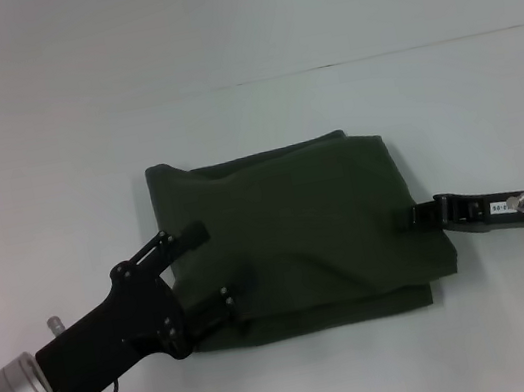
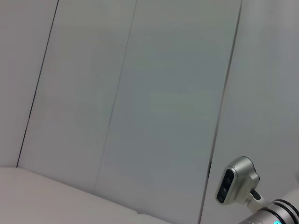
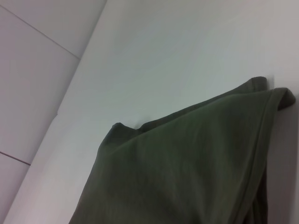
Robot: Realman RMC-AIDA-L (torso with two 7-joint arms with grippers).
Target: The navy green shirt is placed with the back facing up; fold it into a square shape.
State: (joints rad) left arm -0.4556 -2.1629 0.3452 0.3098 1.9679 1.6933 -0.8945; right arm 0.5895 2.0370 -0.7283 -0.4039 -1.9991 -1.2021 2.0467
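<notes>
The navy green shirt (image 1: pixel 295 236) lay folded near-square at frame centre. The left end effector (image 1: pixel 204 272) sat spread open at its lower-left edge, apparently released; the right end effector (image 1: pixel 418 216) touched its right edge, closed on the fabric.

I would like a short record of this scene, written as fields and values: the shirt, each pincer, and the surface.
shirt: navy green shirt, already folded into a roughly square bundle, lying flat
left pincer: left pincer at the shirt's left edge, fingers spread open well above the cloth
right pincer: right pincer low at the shirt's right edge, tip on the fabric
surface: white table
right wrist view: shows a folded corner of the shirt
left wrist view: shows no shirt
</notes>
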